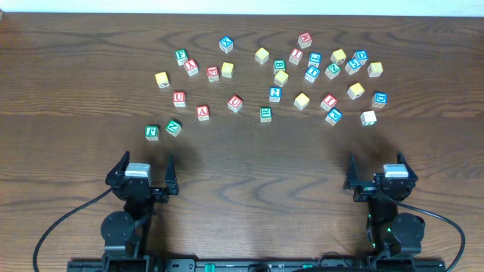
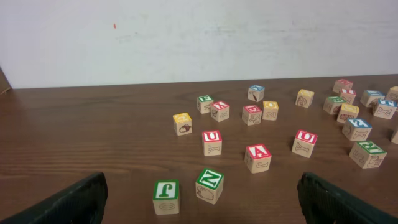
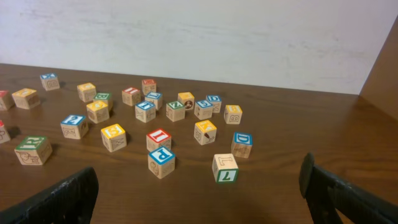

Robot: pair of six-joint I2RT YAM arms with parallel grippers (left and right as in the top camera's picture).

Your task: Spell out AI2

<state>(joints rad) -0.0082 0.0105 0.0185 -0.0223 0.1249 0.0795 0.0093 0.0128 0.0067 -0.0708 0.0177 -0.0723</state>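
Wooden letter blocks lie scattered over the far half of the table. The red A block (image 1: pixel 203 112) sits left of centre and shows in the left wrist view (image 2: pixel 257 157). The red I block (image 1: pixel 328 101) sits right of centre and shows in the right wrist view (image 3: pixel 158 139). The blue 2 block (image 1: pixel 274 94) lies near the middle and also shows in the right wrist view (image 3: pixel 73 125). My left gripper (image 1: pixel 142 177) (image 2: pixel 199 211) is open and empty at the near left. My right gripper (image 1: pixel 380 177) (image 3: pixel 199 196) is open and empty at the near right.
Green J (image 1: pixel 153 133) and N (image 1: pixel 174 127) blocks lie just ahead of the left gripper. A blue P block (image 1: pixel 333 116) and a white-and-green block (image 1: pixel 368 118) lie ahead of the right gripper. A red U block (image 1: pixel 235 103) sits near the A.
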